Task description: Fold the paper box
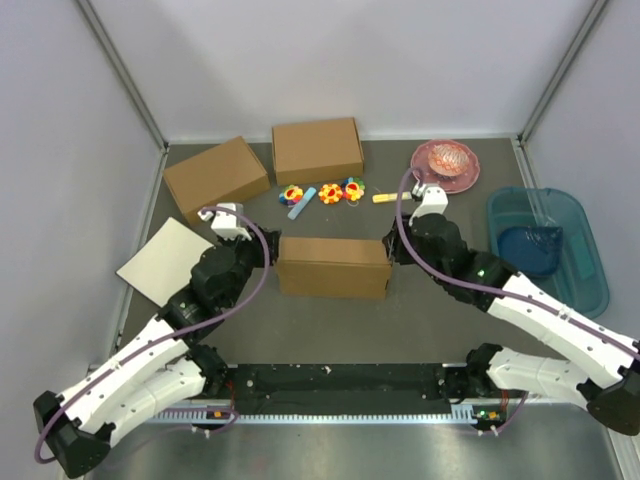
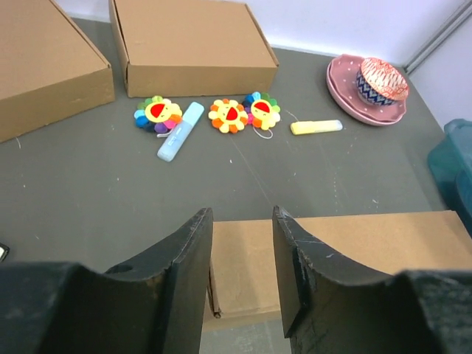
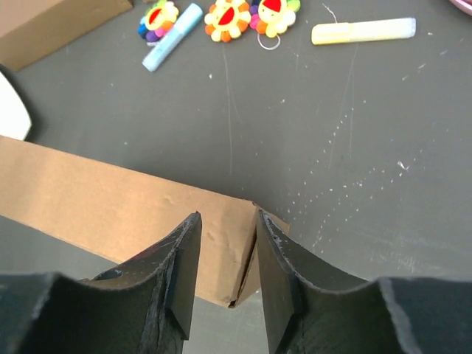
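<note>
straddling the left end of the paper box (image 2: 354,251), the left pincer (image 2: 241,217) has its two black fingers partly apart. the box's top and left corner show through the gap, with nothing pinched between them. the right pincer (image 3: 226,221) hangs the same way over the box's right end, fingers partly spread, the cardboard corner visible in the gap and not clamped. the paper box is formed into a closed, shallow brown rectangle standing on its long edge mid-tabletop (image 1: 440,320), its long side facing the arm bases, one arm at each end. beyond it lie three flower toys (image 1: 330,193) in a row, a pale blue marker (image 1: 301,202) just beside the left one and a yellow marker (image 1: 390,197) to the right. behind these sit a cardboard box (image 1: 317,150) and, left of it, a second cardboard box (image 1: 216,178) set at an angle. a pink plate (image 1: 467,178) carrying a patterned bowl sits far right, a teal tray (image 1: 585,260) lies along the right edge, and an off-white board (image 1: 166,260) lies on the left.
</note>
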